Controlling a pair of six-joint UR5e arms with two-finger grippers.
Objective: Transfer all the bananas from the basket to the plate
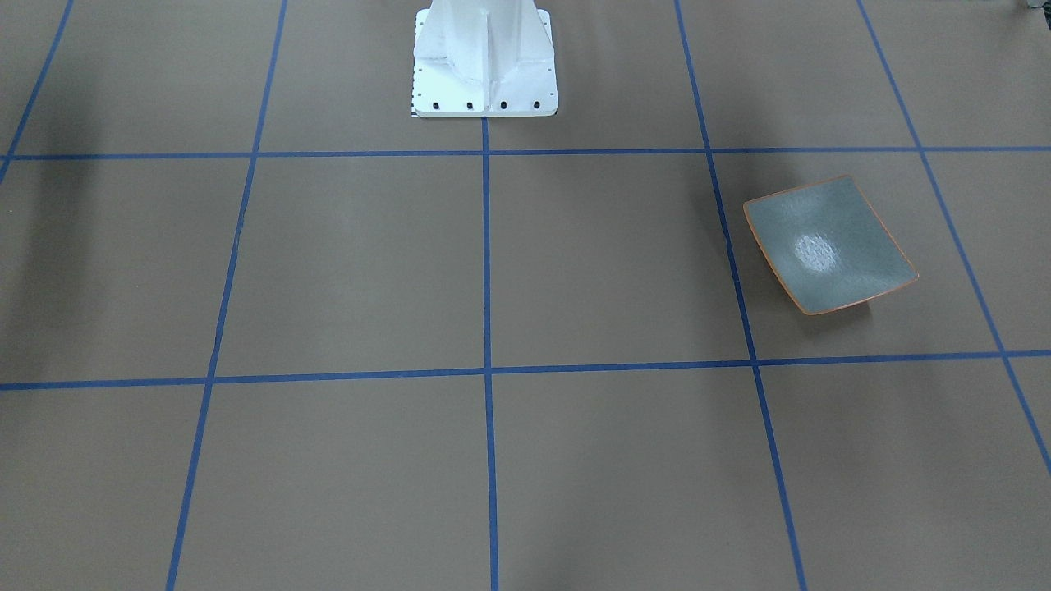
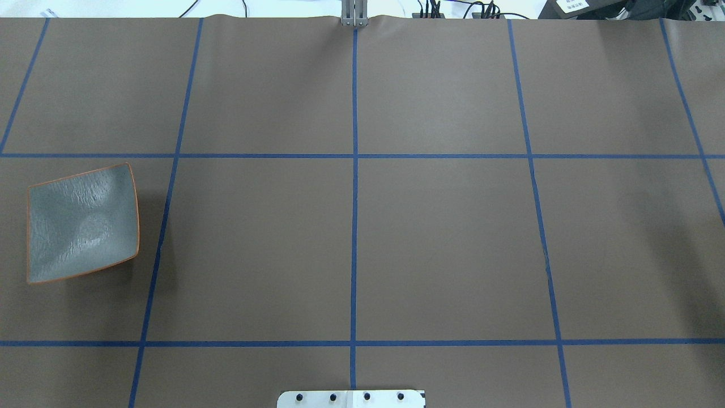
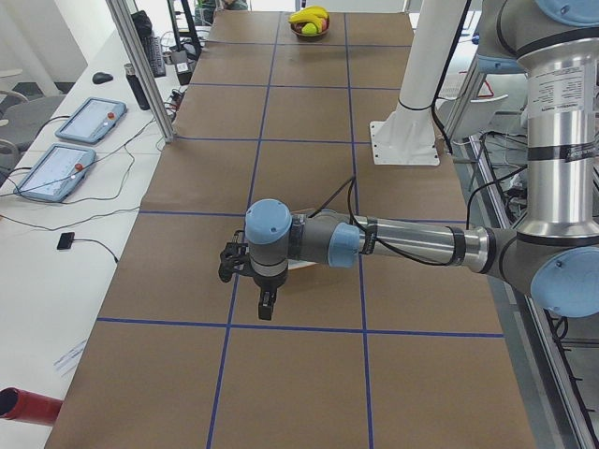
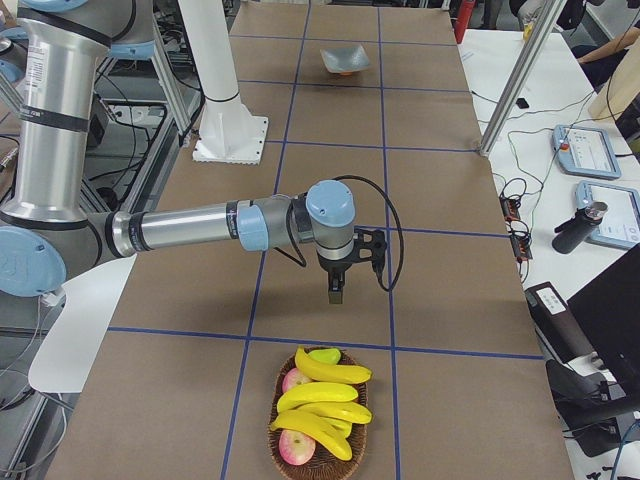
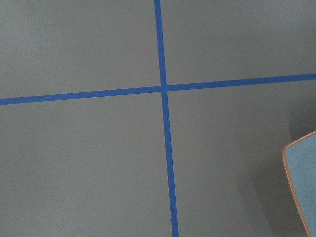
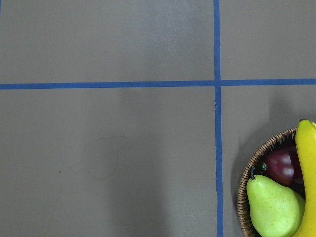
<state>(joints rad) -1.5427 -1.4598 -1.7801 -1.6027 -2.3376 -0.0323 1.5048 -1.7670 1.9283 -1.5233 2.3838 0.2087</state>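
The bananas (image 4: 322,394) lie piled in a wicker basket (image 4: 272,420) at the table's end on the robot's right. In the right wrist view one banana (image 6: 308,168) and the basket's rim (image 6: 243,187) show at the lower right. The right gripper (image 4: 335,293) hangs above the table a little short of the basket; I cannot tell whether it is open or shut. The plate (image 2: 82,224) is bare at the opposite end, its corner (image 5: 303,182) in the left wrist view. The left gripper (image 3: 267,304) hovers beside it, its state unclear.
A green pear (image 6: 274,207) and a dark red fruit (image 6: 281,165) share the basket. The white robot pedestal (image 1: 484,57) stands at the table's robot side. Tablets (image 3: 65,164) and cables lie on a side table beyond the aluminium posts.
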